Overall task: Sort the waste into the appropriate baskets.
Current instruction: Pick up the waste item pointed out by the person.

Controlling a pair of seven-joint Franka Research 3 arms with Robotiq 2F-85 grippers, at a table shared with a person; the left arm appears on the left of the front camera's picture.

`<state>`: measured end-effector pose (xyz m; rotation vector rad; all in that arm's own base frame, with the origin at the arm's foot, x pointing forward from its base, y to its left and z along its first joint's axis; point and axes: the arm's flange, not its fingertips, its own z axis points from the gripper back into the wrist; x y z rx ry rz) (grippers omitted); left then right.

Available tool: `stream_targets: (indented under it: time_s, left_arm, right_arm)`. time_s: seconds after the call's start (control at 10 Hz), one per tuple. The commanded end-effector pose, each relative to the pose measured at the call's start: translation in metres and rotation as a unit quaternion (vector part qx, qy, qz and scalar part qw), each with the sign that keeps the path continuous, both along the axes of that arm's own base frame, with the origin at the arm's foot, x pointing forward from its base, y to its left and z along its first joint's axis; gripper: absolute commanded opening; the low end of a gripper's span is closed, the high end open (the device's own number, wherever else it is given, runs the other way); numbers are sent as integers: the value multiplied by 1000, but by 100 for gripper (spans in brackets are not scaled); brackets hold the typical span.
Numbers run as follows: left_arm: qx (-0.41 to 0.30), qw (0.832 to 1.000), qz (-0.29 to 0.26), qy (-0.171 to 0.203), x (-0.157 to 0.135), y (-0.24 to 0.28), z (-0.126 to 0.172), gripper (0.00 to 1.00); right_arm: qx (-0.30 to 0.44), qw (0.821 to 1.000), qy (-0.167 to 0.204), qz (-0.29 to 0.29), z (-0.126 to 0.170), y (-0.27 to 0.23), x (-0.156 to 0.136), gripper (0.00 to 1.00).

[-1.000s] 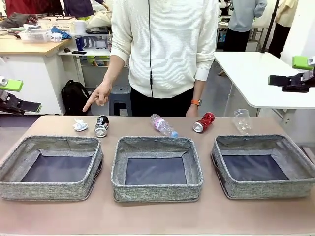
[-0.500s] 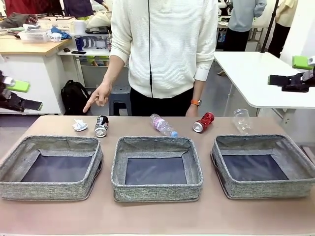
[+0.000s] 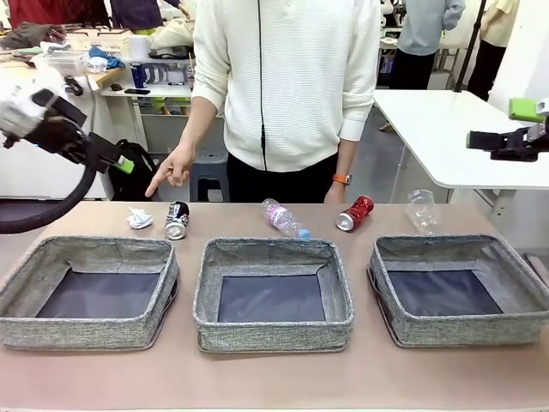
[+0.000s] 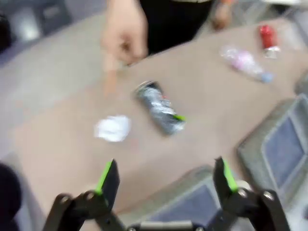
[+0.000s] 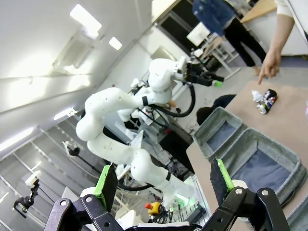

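The waste lies in a row along the table's far side: crumpled paper ball, black-and-silver can, clear bottle, red can and clear cup. Three grey baskets stand in front: left, middle, right, with nothing inside. My left gripper hangs open above and left of the paper ball. The blurred left wrist view has the paper ball and can beyond the open left gripper. My right gripper is open, high at the far right.
A person stands at the far side, one hand pointing down toward the paper ball. A white table stands behind on the right. In the right wrist view the open gripper looks across at the left arm and baskets.
My left arm has swung in from the left edge, down and rightward, toward the paper ball and can. The right arm, the person's hand and the waste have stayed put.
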<state>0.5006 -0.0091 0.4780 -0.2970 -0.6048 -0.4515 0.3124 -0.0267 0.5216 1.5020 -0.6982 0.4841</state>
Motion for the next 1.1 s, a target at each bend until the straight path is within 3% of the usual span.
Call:
stream_targets:
  time_s: [0.0, 0.2, 0.3, 0.4, 0.5, 1.0]
  left_arm:
    - [-67, 997, -38, 23, -16, 1, 8, 100]
    - [-67, 997, -38, 23, -16, 1, 8, 100]
    - [-19, 1000, -7, 9, -2, -5, 0, 100]
    - [-3, 998, 54, 25, 20, -4, -11, 100]
    - [-1, 997, 44, 60, 37, -4, -24, 100]
    - [29, 984, 80, 156, 98, -6, -88, 100]
  right_arm:
    - [9, 1000, -17, -1, 1, 1, 4, 100]
    - [9, 1000, -17, -1, 1, 1, 4, 100]
    - [9, 1000, -17, -1, 1, 1, 4, 100]
    - [9, 1000, -17, -1, 1, 1, 4, 100]
    - [9, 1000, -17, -1, 1, 1, 4, 100]
    - [9, 1000, -17, -1, 1, 1, 4, 100]
